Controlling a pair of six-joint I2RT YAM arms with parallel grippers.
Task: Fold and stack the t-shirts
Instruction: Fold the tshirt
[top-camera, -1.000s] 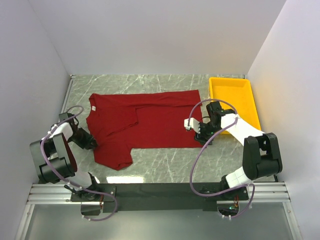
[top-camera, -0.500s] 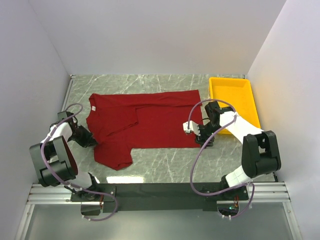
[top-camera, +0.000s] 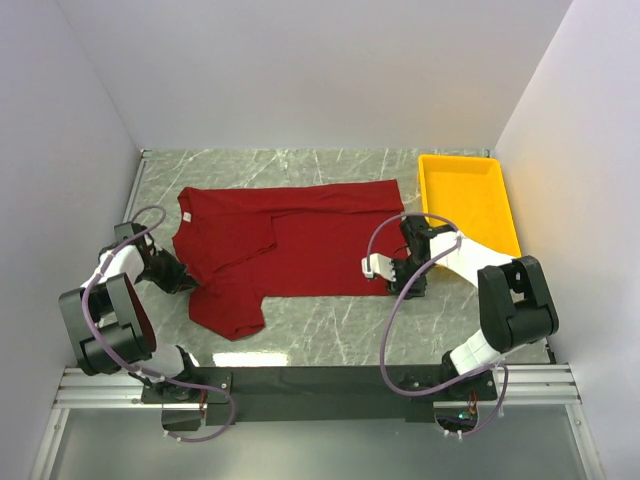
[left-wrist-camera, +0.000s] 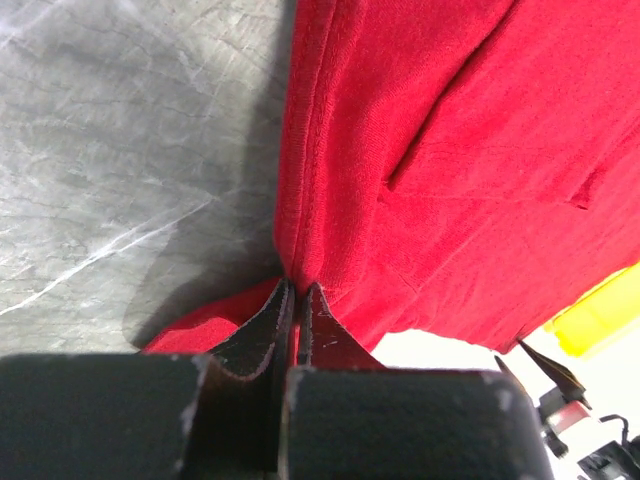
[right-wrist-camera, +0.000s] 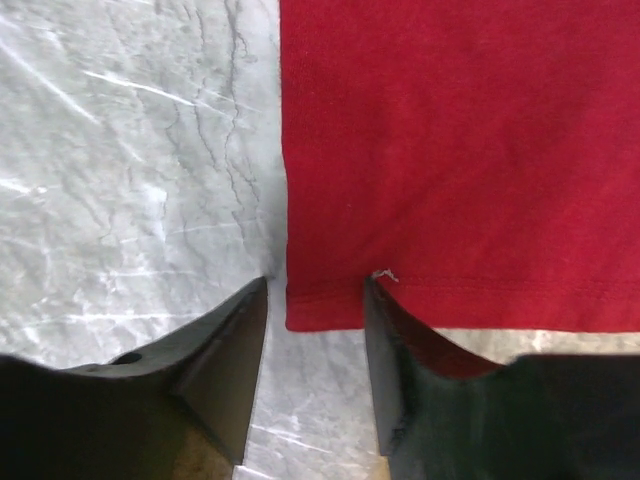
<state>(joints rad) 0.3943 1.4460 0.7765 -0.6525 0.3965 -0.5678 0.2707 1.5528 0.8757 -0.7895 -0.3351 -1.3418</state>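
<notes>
t-shirt (top-camera: 290, 245): maroon knit cloth, matte, softly creased, stitched hem. spread flat at table centre-left, rumpled at near left, small white tag (top-camera: 185, 216) at left edge. left gripper (left-wrist-camera: 297, 300) clenched, shirt's left edge pinched. right gripper (right-wrist-camera: 315, 290) released, jaws parted either side of near-right hem corner. table (top-camera: 330, 330): grey veined marble look, glossy. yellow plastic tray (top-camera: 468, 195), rectangular, far right. plain white walls (top-camera: 320, 70) on three sides.
</notes>
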